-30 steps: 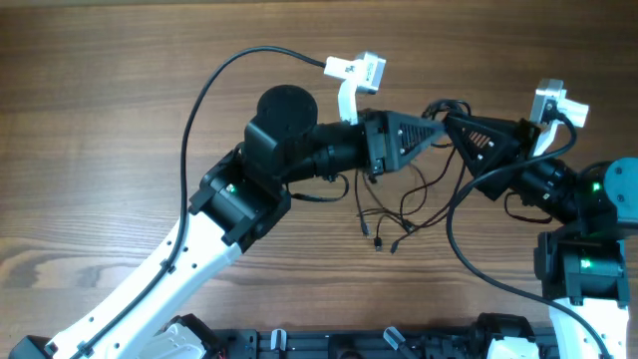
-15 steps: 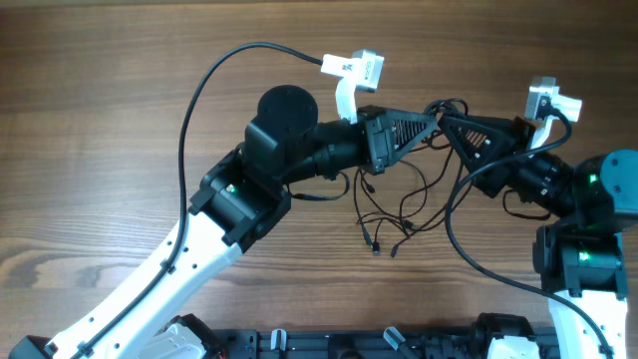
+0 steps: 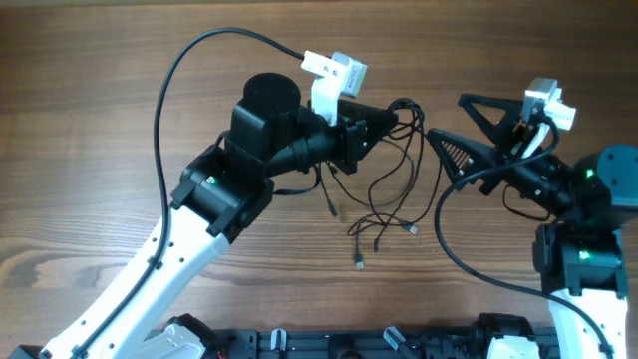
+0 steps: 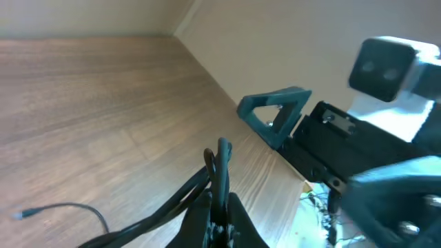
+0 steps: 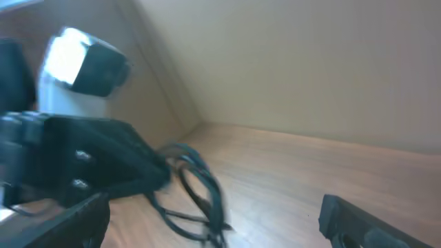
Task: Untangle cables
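Note:
The cables (image 3: 391, 170) are thin black cords bunched together, with loose ends and small plugs trailing down onto the wooden table (image 3: 90, 110). My left gripper (image 3: 387, 117) is shut on the top of the bunch and holds it lifted. In the left wrist view its fingers (image 4: 238, 217) pinch the cables (image 4: 182, 200) between them. My right gripper (image 3: 461, 130) stands wide open just right of the bunch, apart from it. The right wrist view shows the cables (image 5: 203, 182) hanging ahead of the open right gripper (image 5: 213, 210), with nothing between its fingers.
A thick black arm cable (image 3: 199, 50) arcs over the left arm (image 3: 214, 189). Another arm cable (image 3: 449, 239) loops by the right arm base (image 3: 583, 254). One loose cord end (image 4: 62, 209) lies on the table. Wall and table edge (image 5: 289, 134) run behind.
The right gripper has opened wide and let go of the cables. The left gripper shut on the bunch and carried it left and slightly down, dragging the loose ends along.

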